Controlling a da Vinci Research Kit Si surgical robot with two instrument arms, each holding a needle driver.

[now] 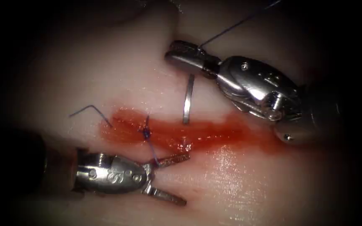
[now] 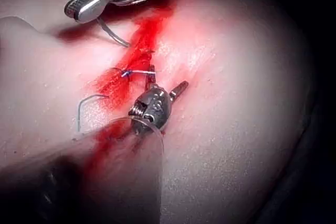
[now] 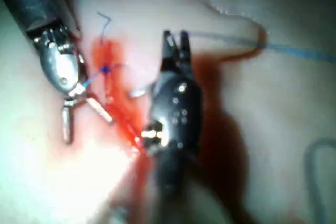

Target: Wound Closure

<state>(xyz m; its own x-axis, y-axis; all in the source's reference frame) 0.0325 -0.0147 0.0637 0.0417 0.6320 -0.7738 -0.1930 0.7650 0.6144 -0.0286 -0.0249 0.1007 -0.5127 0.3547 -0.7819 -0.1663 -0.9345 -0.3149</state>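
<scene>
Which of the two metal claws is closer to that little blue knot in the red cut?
Left. The left tool lies just below the knot; the right tool sits well above it.

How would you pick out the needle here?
Find the red cut across the tissue. Just above it, below the right tool, which grips thread, stands the needle, held by that tool, tip at the cut. Unlike the knot by the open, empty left tool, it is a bright curved metal strip.

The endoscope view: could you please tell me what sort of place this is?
Likely a surgical suturing practice bench: tissue with a red-stained cut, a knotted thread, and a curved needle held by one of two wristed tools.
</scene>
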